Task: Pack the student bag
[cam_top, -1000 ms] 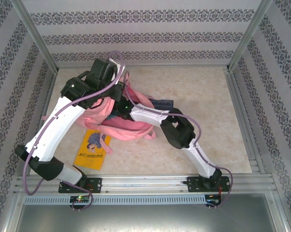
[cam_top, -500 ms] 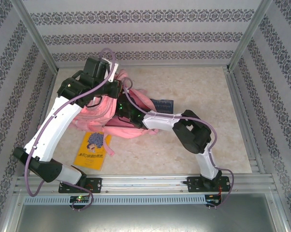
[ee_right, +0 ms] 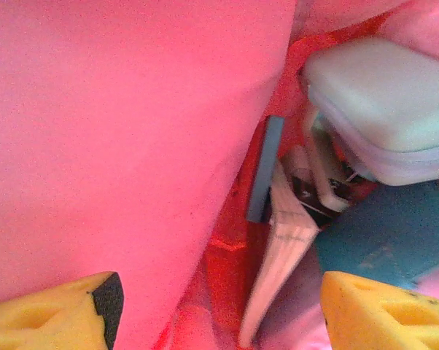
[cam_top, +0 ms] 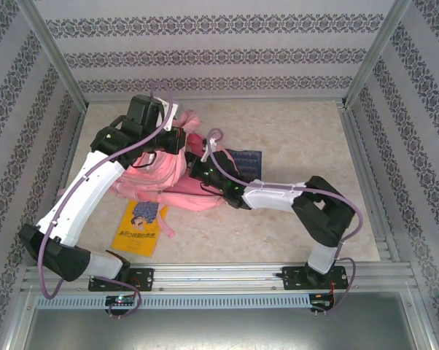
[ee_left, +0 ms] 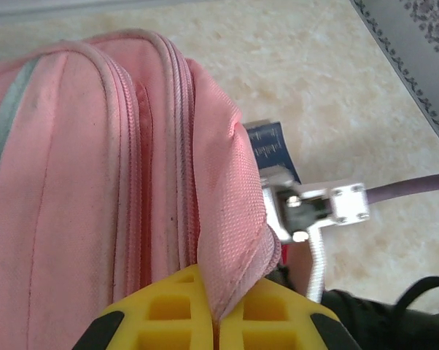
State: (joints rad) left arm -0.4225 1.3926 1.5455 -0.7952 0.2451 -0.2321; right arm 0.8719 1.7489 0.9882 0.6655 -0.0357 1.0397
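The pink backpack (cam_top: 148,181) is lying on the left half of the beige table (cam_top: 300,131), and both arms are reaching to it. The left gripper (ee_left: 218,322) is pressed fully closed. Its yellow fingertips are pinching a fold of pink cloth at the edge of the backpack, just beside the zipper lines. The right gripper (ee_right: 219,313) is reaching inside the backpack. Its yellow fingers (ee_right: 383,310) are standing wide apart and are holding nothing; between them the pink-red lining is showing. Deeper inside, a pale grey-blue case (ee_right: 380,109) is lying at the upper right of the right wrist view, and a flat blue thing (ee_right: 394,233) is lying just below it. What that blue thing is, I cannot tell. On the table, a yellow book (cam_top: 139,226) is lying just beside the near side of the backpack. A dark blue book (cam_top: 243,157) is lying just beside its right side.
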